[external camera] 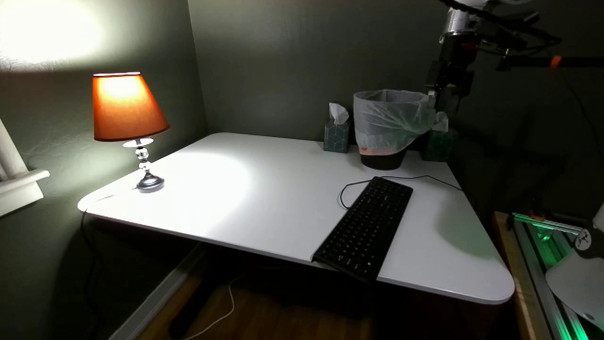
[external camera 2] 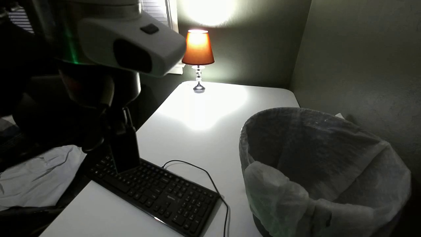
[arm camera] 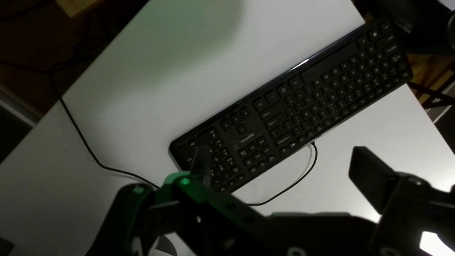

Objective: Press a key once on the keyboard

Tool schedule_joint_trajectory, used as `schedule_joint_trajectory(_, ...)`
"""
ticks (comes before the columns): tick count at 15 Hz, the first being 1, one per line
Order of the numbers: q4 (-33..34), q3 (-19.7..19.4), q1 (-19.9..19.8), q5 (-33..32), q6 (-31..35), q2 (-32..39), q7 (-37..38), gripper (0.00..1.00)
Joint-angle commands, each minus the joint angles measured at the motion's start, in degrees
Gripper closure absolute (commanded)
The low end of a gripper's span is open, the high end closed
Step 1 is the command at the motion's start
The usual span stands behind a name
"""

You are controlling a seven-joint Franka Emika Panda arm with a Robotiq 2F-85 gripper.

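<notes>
The keyboard is long, flat and black, with rows of dark keys. It lies on the white table with one end slightly past the table's edge, and also shows in an exterior view. In the wrist view the keyboard runs diagonally, and one finger covers part of its number pad. My gripper is open with wide-apart fingers and nothing between them. In an exterior view the gripper is raised well above the table near the bin. It also shows dark and partly in shadow, overlapping the keyboard's picture.
A bin with a white liner stands at the table's back, beside a tissue box and another tissue box. A lit orange lamp stands at the far corner. The keyboard's thin black cable curves over the table.
</notes>
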Motion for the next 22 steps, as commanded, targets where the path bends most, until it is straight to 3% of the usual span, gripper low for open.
schedule_joint_trajectory(1,-1.9,-0.9,-1.5,3.8,4.3,2.7,0.3,0.0)
schedule_joint_trajectory(6,-2.8,-1.8,-3.9,7.5,10.5,6.2,4.1,0.0)
schedule_joint_trajectory(16,-1.8,-1.0,-5.1,6.4,8.9,8.3,5.9,0.0)
schedule_joint_trajectory(22,-0.9,-2.6,-4.9,11.7,12.9,14.8,8.0,0.0)
